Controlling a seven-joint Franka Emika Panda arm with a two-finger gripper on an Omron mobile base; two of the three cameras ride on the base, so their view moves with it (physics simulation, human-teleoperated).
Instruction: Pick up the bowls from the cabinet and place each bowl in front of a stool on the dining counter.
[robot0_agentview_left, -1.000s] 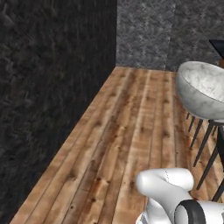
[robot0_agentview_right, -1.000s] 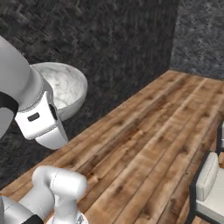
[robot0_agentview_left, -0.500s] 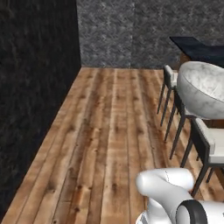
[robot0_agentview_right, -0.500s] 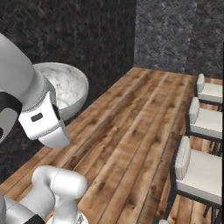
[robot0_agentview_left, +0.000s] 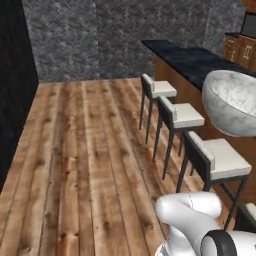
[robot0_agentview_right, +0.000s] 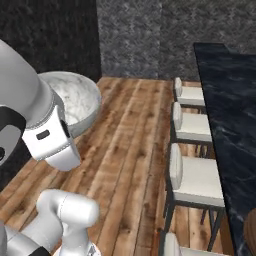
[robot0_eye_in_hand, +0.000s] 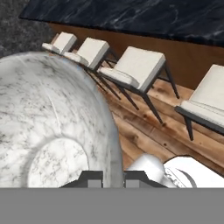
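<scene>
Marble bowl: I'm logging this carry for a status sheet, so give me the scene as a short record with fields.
held item: marble bowl, grey-white, upright, carried in the air above the wood floor
gripper: jaws shut on the bowl's rim
dining counter: black marbled top, right of the stools
stools: white seats, in a row along the counter
task state: bowl not yet placed

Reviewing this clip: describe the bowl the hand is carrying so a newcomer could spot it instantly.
Start at the long black marbled dining counter with its row of white-seated stools. Above the wooden floor beside them, the hand grips the rim of the grey-white marbled stone bowl. It is the one pale, veined, round thing held in the air.
</scene>
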